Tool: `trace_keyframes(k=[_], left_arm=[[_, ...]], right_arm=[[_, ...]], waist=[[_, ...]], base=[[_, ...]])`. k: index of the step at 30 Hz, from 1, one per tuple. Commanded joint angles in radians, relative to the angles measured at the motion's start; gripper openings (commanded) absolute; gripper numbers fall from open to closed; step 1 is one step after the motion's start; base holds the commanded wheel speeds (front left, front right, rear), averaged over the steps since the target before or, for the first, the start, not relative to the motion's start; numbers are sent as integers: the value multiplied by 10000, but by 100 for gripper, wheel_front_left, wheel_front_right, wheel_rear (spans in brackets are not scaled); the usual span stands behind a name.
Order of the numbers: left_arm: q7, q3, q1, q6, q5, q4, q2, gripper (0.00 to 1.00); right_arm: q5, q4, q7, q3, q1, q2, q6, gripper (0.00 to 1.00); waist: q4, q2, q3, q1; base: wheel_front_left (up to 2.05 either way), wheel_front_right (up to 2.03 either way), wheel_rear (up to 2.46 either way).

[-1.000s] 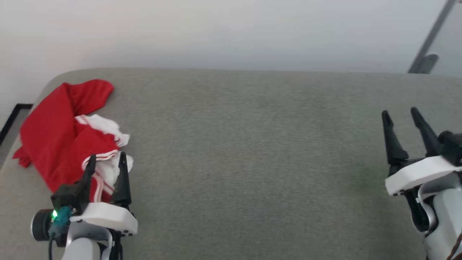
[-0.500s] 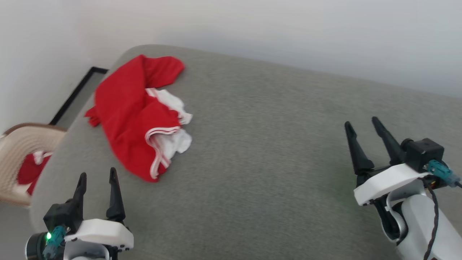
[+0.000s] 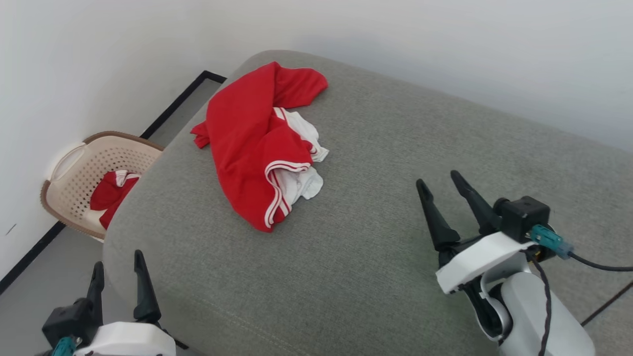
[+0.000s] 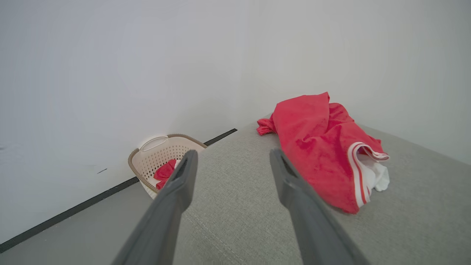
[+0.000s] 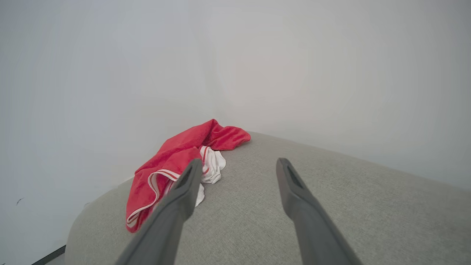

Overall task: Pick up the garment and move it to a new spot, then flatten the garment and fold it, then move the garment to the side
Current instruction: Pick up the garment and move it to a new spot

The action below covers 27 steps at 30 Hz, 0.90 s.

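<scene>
So, pickup step, not started imo: garment (image 3: 257, 148) lies crumpled by the far-left corner of the grey cushion (image 3: 371, 257). Left gripper (image 3: 118, 259) and right gripper (image 3: 437, 178) are both spread wide, empty. Next: reach over, pinch fabric.

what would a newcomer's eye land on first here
The bright red garment, crumpled with white showing, lies near the far left corner of the grey cushion. Left of it on the floor stands a pale basket holding more red cloth. The left gripper and right gripper hang open and empty, apart from the garment.

Beige basket (image 3: 106, 155) (red cloth (image 3: 111, 195) inside) beside grey cushion (image 3: 346, 257).
</scene>
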State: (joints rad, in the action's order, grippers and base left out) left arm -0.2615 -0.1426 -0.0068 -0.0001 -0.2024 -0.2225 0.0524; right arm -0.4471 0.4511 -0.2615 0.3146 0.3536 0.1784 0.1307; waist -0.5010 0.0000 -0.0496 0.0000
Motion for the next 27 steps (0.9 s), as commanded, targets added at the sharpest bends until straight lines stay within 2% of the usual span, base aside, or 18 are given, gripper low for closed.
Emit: trace_keyframes(k=[1, 7, 9, 14, 17, 20, 22, 23, 24, 27], left_arm=[[-53, 51, 154, 100, -160, 122, -11, 100], [-53, 171, 255, 129, -231, 224, -9, 100], [-53, 455, -113, -168, 89, 70, -17, 100], [-53, 1006, -1678, -785, 770, -793, 452, 100], [-17, 1273, -2723, -1034, 956, -1922, 990, 100], [933, 1668, -3890, -1242, 799, -3368, 1687, 100], [1698, 1703, -4653, -1301, 228, -4170, 2050, 100], [2192, 2051, -4953, -1298, 95, -4524, 2305, 100], [2192, 2051, -4953, -1298, 95, -4524, 2305, 100], [3402, 2596, -5766, -1286, -920, -5213, 3149, 100]], right_arm=[[-37, 10, -45, 68, 83, -83, 0, 100], [-89, 73, -45, 288, 211, -226, 0, 100], [-167, 56, -45, 179, 192, -179, 0, 100], [-242, -18, -45, 83, 293, 15, 0, 100], [-301, -102, -43, 30, 358, 60, 0, 100], [-330, -156, -43, -65, 444, 148, 0, 100], [-351, -221, -43, -81, 540, 226, 0, 100], [-367, -254, -45, -137, 574, 281, 0, 100], [-367, -254, -45, -137, 574, 281, 0, 100], [-433, -375, -43, -270, 679, 318, 0, 100]], waist=[[-130, 0, 15, 0], [-16, 0, -4, 0], [227, 0, -82, 0], [917, 0, -524, 0], [1587, 0, -867, 0], [2251, 0, -1270, 0], [2677, 0, -1612, 0], [2866, 0, -1770, 0], [2866, 0, -1770, 0], [3432, 0, -2254, 0]], base=[[0, 0, 0], [0, 0, 0], [0, 0, 0], [0, 0, 0], [0, 0, 0], [0, 0, 0], [0, 0, 0], [0, 0, 0], [0, 0, 0], [0, 0, 0]])
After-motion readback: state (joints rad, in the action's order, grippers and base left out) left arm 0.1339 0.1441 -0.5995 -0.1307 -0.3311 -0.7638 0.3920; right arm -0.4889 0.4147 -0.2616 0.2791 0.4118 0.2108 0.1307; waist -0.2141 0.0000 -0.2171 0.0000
